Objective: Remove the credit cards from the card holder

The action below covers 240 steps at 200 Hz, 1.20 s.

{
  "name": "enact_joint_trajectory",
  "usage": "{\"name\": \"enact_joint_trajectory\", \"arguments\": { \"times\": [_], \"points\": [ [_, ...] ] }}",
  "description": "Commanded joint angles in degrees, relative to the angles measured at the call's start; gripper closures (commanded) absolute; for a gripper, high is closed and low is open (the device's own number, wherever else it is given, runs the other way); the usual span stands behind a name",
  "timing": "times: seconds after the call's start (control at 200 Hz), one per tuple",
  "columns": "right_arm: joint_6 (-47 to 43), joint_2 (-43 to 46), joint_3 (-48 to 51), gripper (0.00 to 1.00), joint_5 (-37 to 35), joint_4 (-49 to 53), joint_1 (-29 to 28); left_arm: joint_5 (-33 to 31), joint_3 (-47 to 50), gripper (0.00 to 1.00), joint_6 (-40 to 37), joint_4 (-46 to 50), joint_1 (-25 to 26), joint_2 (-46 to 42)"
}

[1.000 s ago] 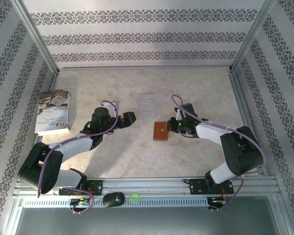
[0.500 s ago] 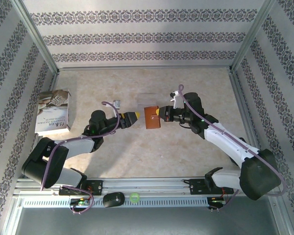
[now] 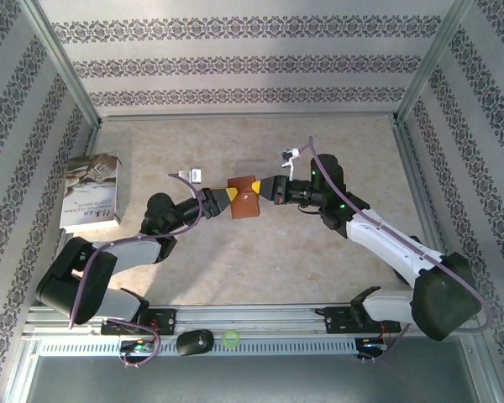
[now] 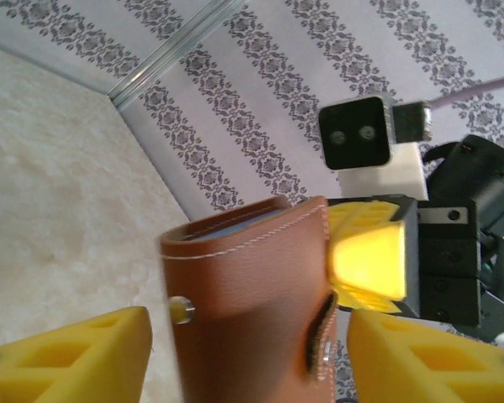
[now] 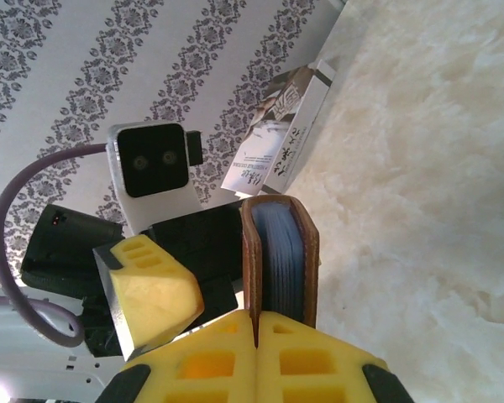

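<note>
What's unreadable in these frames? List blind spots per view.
Card count: hidden inside the card holder; right wrist view gives blue layers edge-on.
Left tool contact with the card holder: left wrist view, fingers cut off by bottom edge.
Booklet print: too small in top view, blurred in right wrist view.

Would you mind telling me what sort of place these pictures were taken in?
Probably a robot test booth: patterned wall panels in a metal frame around a pale tabletop, left arm and right arm bolted to a rail.
</note>
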<state>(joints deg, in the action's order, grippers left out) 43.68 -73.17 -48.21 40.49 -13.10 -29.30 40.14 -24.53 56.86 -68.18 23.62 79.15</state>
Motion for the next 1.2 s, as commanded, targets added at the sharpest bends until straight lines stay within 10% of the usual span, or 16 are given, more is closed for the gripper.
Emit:
{"name": "enact_joint_trajectory", "arguments": {
  "times": [0.0, 0.19, 0.25, 0.34, 0.465, 0.734, 1.194],
  "points": [
    [1.84, -1.33, -1.89, 1.0, 1.42, -4.45, -0.91, 1.34, -0.25, 0.52, 1.47, -4.8, -0.04, -2.23],
    [1.2, -1.43, -2.41, 1.0, -3.28, 0.48, -1.23, -0.78, -1.04, 0.91, -0.81, 3.73, 0.22, -7.48],
    [0.39, -0.33, -2.72, 0.83, -7.24, 4.57, -1.2, -2.69, -1.55, 1.0, -2.45, 8.63, 0.89, -9.84],
    [-0.99, 2.42, -2.64, 0.55, -14.56, 10.29, -1.43, -9.81, -3.33, 1.0, -6.19, 22.79, 2.23, -14.98],
    [-5.22, 5.53, -4.13, 0.42, -24.58, 16.87, -4.99, -21.65, -6.26, 1.0, -10.88, 40.14, 5.15, -20.84],
    [-14.0, 2.42, -12.82, 0.36, -38.47, 26.96, -15.52, -33.64, -11.9, 1.0, -10.11, 52.79, 8.74, -22.96],
    [-19.83, -7.93, -22.52, 0.34, -43.21, 32.51, -21.3, -31.97, -14.69, 1.0, -8.36, 54.57, 9.18, -22.11]
  ]
}}
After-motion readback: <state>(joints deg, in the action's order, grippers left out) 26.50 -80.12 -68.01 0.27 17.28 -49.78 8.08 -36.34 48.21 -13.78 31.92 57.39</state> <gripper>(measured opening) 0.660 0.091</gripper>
